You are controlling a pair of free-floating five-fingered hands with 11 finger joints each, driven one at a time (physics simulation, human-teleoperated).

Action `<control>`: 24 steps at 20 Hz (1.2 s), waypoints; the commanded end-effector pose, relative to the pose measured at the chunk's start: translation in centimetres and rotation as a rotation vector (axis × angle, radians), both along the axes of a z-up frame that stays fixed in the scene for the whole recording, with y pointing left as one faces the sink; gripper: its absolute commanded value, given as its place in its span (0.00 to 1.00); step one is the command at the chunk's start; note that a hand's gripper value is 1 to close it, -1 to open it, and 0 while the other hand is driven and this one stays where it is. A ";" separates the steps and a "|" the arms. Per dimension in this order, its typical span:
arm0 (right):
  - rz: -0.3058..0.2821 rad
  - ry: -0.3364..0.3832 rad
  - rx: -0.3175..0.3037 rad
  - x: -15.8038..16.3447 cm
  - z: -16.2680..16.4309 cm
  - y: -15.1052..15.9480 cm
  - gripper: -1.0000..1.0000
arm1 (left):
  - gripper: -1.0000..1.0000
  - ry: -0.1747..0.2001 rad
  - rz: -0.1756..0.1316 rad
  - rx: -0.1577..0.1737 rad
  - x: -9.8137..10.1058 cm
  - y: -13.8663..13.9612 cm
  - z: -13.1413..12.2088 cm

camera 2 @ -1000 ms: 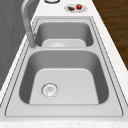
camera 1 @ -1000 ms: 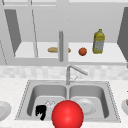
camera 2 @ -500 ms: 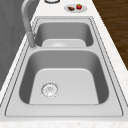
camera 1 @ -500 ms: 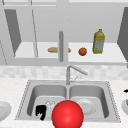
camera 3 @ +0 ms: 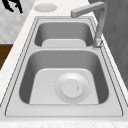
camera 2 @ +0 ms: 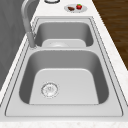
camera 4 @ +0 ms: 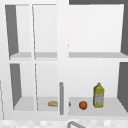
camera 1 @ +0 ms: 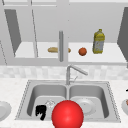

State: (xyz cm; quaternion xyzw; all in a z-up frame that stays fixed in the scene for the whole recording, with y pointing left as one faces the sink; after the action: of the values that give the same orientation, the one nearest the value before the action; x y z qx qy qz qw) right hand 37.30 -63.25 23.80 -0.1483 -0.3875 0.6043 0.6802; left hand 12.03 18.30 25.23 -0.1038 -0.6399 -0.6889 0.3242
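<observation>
My left hand (camera 1: 41, 111) hangs in the air in front of the left basin (camera 1: 45, 100), fingers relaxed and pointing down, holding nothing. In the right side view the same hand (camera 3: 13, 5) floats off the counter's front edge near the far end. A sliver of my right hand (camera 1: 127, 90) shows at the right border, above the counter. A large red ball (camera 1: 67, 114) sits low in the middle, in front of the sink's front rim. A white plate (camera 3: 72, 87) lies in the right basin (camera 3: 45, 82).
The grey faucet (camera 1: 72, 72) stands behind the divider, spout turned right. A small plate (camera 2: 75, 8) with a strawberry and a brown piece is on the right counter; another plate (camera 3: 45, 7) is on the left counter. The open cabinet (camera 4: 117, 106) holds bread (camera 4: 53, 103), a round orange fruit (camera 4: 83, 105) and an oil bottle (camera 4: 98, 96).
</observation>
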 end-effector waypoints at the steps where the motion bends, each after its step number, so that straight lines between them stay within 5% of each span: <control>1: 0.001 0.000 0.022 1.3 -0.4 -2.5 0.00 | 0.50 0.000 0.000 0.000 0.0 0.0 0.0; 17: 0.000 0.001 0.068 3.1 0.0 -14.2 0.00 | 0.50 0.000 0.000 0.000 0.0 0.0 0.0; 24: -0.006 0.017 0.073 2.9 2.6 -18.7 0.00 | 0.50 0.000 0.000 0.000 0.0 0.0 0.0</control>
State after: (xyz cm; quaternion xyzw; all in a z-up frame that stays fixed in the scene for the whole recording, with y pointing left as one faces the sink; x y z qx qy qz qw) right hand 40.31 -80.35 25.07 -0.1357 -0.3978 0.5982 0.6823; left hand 12.03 18.30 25.23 -0.1038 -0.6399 -0.6889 0.3242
